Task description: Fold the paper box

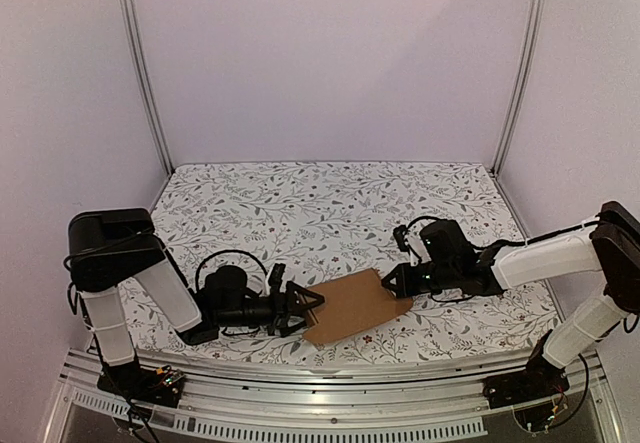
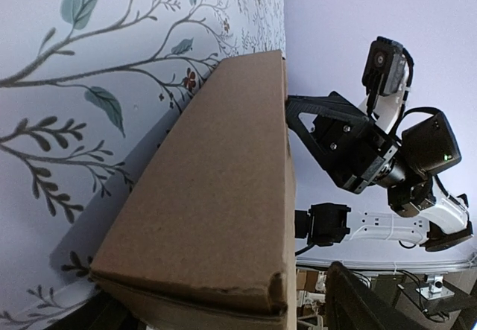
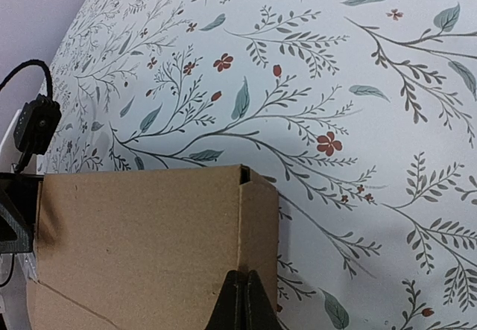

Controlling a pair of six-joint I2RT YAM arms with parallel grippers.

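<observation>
Brown paper box (image 1: 355,306) — between opposing fingers (image 3: 240,309)

Lab enclosure: aluminium frame posts (image 1: 140,63), plain walls (image 1: 330,53).

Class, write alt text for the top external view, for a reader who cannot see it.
A brown paper box sits on a floral-patterned table between two black grippers. The left gripper stands open at its left edge; the right gripper, shut, meets its right edge.

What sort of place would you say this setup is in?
Probably a lab robot cell: a left arm and right arm on a metal rail, plain walls framed by posts, a floral-cloth table holding a box.
</observation>
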